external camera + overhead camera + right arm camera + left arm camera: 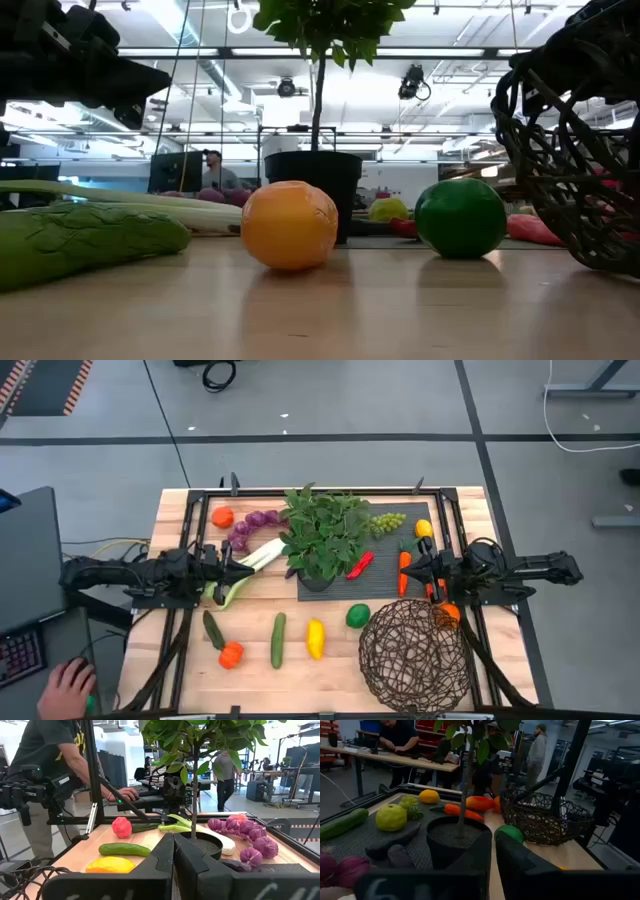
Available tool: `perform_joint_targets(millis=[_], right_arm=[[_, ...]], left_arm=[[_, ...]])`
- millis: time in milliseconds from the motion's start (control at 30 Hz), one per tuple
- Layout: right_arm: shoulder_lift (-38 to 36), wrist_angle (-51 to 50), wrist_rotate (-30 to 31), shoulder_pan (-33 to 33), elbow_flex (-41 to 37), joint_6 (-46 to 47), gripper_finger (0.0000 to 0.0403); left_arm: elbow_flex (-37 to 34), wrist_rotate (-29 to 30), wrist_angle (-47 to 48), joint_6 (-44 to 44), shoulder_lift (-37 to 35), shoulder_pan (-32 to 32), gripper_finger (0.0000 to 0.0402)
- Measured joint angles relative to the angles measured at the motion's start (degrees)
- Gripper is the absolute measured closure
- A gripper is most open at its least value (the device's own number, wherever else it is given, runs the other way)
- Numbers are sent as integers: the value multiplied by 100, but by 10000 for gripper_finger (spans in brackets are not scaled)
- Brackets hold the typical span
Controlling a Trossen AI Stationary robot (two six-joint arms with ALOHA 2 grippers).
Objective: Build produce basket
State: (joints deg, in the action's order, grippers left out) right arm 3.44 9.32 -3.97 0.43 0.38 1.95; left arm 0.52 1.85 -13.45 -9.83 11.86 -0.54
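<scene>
Basket (415,655) of dark woven wire sits at the front right of the tabletop (330,682), and all the produce lies outside it. Level with it, a front row runs leftward: one lime (357,616), one yellow lemon (315,638), two cucumbers, one lighter (278,640) and one darker (213,630), and one orange tomato (231,655) just beside the darker cucumber. A second orange tomato (447,612) lies at the basket's far rim, under the right arm.

Farther back, the two arms reach in from the sides at mid-table. The left gripper (232,568) hangs over the leek (255,558), its jaws clenched on nothing. The right gripper (418,568) is just beside the single carrot (404,572), its jaws likewise pressed together and empty. Between them stand the potted plant (322,535) and the black mat (385,588), with one red chili (360,565) on the mat near the pot.

Along the far side lie one string of purple onions (255,525), a third orange tomato (222,516), one bunch of green grapes (387,522) and one small yellow fruit (423,528).
</scene>
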Motion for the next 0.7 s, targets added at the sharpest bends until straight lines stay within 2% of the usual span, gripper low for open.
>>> perform_joint_targets(millis=[367, 700], right_arm=[[0, 0, -1, -1, 1, -1, 386], [-1, 1, 0, 0, 1, -1, 386]], left_arm=[[1, 0, 1, 0, 0, 0, 376], [1, 0, 1, 0, 0, 0, 367]])
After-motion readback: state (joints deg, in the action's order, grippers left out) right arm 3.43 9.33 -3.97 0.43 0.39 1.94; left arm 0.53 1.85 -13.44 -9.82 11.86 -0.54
